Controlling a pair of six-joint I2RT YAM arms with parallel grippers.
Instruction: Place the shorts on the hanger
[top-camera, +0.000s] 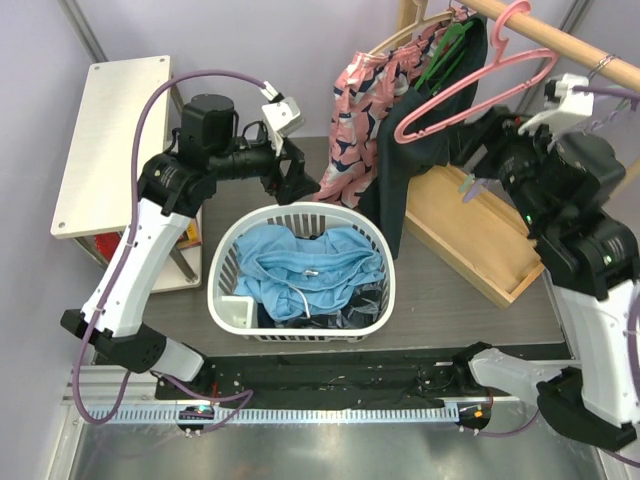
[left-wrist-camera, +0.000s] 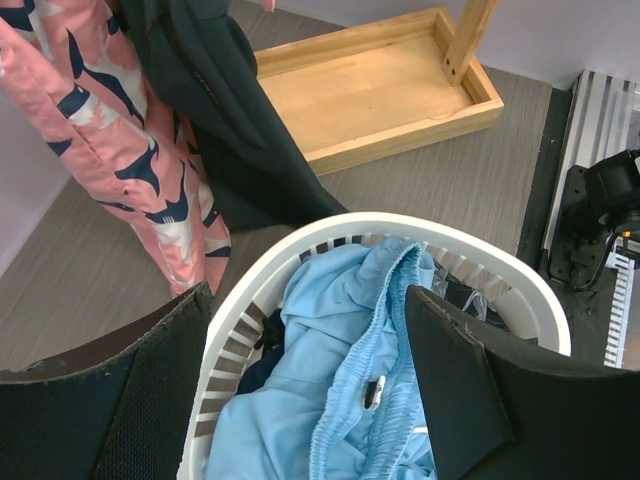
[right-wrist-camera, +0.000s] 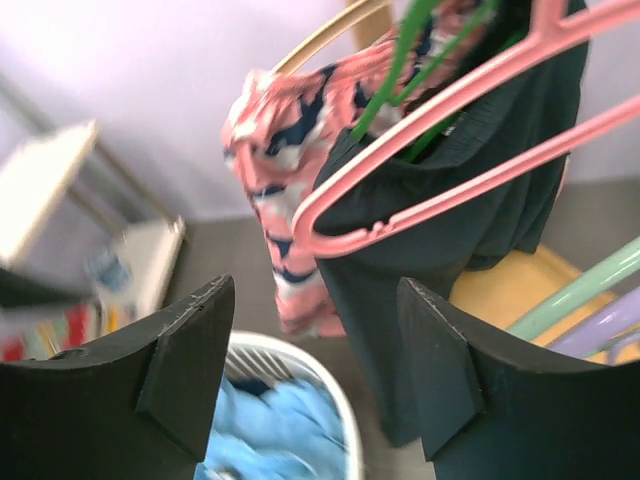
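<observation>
While both arms hover above the table, left gripper (left-wrist-camera: 305, 305) stands wide open over white basket (top-camera: 222, 262), nothing between its fingers; shorts (top-camera: 300, 268) lie crumpled inside the basket, on top of darker clothing. Right gripper (right-wrist-camera: 315, 288) likewise spread apart and empty, near hanger (right-wrist-camera: 450, 103), which hangs by its hook on wooden rail (top-camera: 565, 42), in front of dark navy garment (top-camera: 385, 190)

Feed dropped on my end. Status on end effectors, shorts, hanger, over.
Left end effector open, empty, by basket far rim. Right end effector open, empty, facing hanger. Shorts in basket, untouched. Dark garment hangs close by hanger.
</observation>
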